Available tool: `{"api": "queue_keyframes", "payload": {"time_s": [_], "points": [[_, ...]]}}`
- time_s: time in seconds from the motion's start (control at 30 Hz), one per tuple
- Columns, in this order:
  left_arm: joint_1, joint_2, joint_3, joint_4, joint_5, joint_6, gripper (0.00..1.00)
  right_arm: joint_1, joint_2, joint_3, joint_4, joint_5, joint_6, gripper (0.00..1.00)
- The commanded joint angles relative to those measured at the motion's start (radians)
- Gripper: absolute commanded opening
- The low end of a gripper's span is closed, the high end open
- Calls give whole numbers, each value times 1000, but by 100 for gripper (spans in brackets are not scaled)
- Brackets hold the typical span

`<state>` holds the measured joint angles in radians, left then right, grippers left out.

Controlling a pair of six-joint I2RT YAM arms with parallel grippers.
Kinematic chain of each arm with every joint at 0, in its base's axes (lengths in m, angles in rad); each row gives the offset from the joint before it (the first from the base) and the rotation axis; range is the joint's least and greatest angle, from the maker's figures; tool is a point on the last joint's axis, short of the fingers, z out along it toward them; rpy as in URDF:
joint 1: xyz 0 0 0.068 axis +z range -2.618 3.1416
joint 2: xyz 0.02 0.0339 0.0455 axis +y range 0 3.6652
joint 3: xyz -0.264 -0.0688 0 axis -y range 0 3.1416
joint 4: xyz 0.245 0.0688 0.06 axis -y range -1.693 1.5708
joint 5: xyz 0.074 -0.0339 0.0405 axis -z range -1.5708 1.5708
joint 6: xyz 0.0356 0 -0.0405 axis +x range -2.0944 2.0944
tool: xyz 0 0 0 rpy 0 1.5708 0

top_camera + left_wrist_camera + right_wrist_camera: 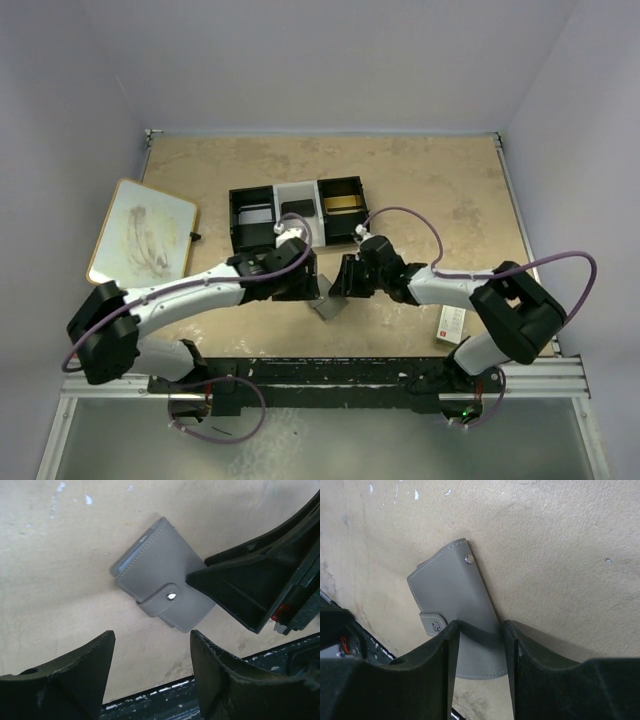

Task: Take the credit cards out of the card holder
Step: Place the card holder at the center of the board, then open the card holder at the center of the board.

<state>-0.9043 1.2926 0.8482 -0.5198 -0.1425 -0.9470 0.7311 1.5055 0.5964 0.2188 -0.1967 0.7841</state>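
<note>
The card holder [160,575] is a small grey wallet lying flat on the tan table, folded shut with its snap tab fastened. In the top view the card holder [330,307] lies near the front edge between both arms. My right gripper [480,625] is open and straddles one end of the card holder [452,590], its fingertips low over it. My left gripper [151,635] is open with nothing between its fingers and stands just short of the holder. The right gripper's finger [240,590] touches the holder's side there. No credit cards show.
A black-and-white three-compartment tray [232,215] stands behind the arms. A white board [142,232] lies at the left. A small white-and-red box [452,322] sits at the right near the front. The metal rail [350,372] runs along the table's front edge, close to the holder.
</note>
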Motion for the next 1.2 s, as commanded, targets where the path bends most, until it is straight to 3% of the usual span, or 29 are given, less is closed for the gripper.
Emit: {"api": "queue_keyframes", "payload": {"time_s": [0.0,0.33,0.67,0.93,0.97,1.07,1.17], "points": [[-110,116,101,40,-133,-33,59,-4,-3,-68,40,-16,63,42],[-194,340,233,-44,-247,-26,58,-4,-34,-188,173,-40,180,36],[-199,381,253,-82,-360,12,56,-4,-24,-191,183,-45,175,36],[-200,436,245,-91,-357,14,39,-4,-16,-189,186,-46,172,36],[-200,431,238,-81,-350,14,39,-4,-17,-192,186,-46,174,36],[-202,415,214,-38,-300,19,51,-4,-15,-193,189,-46,176,36],[-203,404,201,-16,-272,20,51,-4,-6,-188,191,-47,176,37]]}}
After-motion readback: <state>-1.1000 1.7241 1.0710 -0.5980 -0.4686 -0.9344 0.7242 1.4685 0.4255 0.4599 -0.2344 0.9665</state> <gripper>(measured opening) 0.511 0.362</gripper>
